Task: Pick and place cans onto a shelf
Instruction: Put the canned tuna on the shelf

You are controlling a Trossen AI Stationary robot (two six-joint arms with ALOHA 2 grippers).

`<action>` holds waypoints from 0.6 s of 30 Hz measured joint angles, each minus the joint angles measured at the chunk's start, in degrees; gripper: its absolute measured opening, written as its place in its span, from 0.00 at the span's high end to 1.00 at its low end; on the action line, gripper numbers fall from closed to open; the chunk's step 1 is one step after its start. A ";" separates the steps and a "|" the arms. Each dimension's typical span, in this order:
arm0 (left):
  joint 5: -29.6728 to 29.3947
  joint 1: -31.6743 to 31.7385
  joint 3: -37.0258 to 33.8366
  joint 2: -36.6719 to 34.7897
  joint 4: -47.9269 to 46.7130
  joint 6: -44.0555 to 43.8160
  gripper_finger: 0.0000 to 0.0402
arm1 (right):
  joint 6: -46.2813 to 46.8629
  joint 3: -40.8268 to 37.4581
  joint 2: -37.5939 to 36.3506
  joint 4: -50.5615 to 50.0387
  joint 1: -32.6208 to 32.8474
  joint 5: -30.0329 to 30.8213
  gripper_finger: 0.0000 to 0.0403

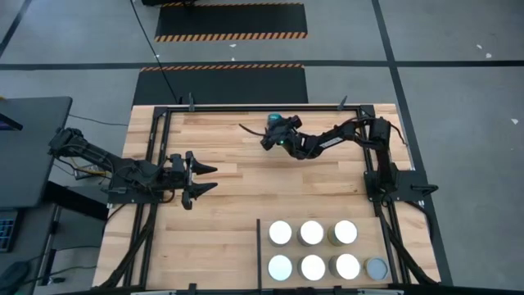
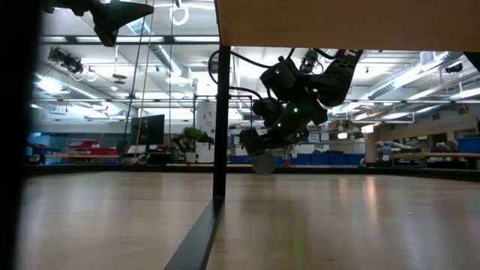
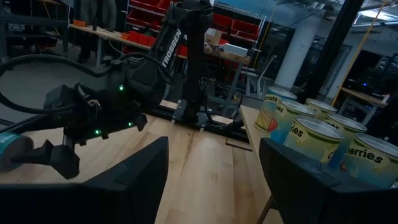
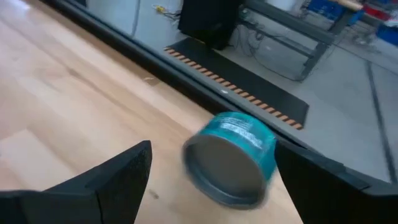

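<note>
A teal can [image 4: 231,158] lies tipped over, its dull grey end toward the right wrist camera, near the table's far edge; it also shows in the high view [image 1: 275,121]. My right gripper [image 4: 214,177] is open, with a finger on each side of the can, which is nearer one finger. In the low view the can [image 2: 262,162] is at the gripper's tips, low over the table. Several upright cans [image 1: 312,250] stand in two rows on the shelf board [image 1: 266,283] at the near right. My left gripper [image 1: 206,178] is open and empty at mid-left. My right gripper has the teal can between its open fingers, close to one finger [image 4: 311,180] and well apart from the other [image 4: 124,177]. I cannot tell whether the can touches that finger, or whether it rests on the table.
Black frame bars edge the table [image 1: 246,106], and a short divider bar [image 1: 259,246] stands left of the cans. In the left wrist view the cans [image 3: 323,134] stand off to one side. Bare wood lies between the two grippers [image 1: 246,188].
</note>
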 joint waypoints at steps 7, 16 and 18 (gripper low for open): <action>0.00 0.00 0.00 0.01 0.00 0.01 0.36 | 0.48 0.03 0.02 0.29 -1.71 -0.47 0.11; 0.00 0.00 0.00 0.00 0.00 0.00 0.36 | 9.11 0.07 0.04 -5.70 -2.69 2.41 0.12; -0.01 0.00 0.00 0.00 -0.02 0.01 0.36 | 10.76 0.07 0.04 -5.99 -3.32 3.60 0.12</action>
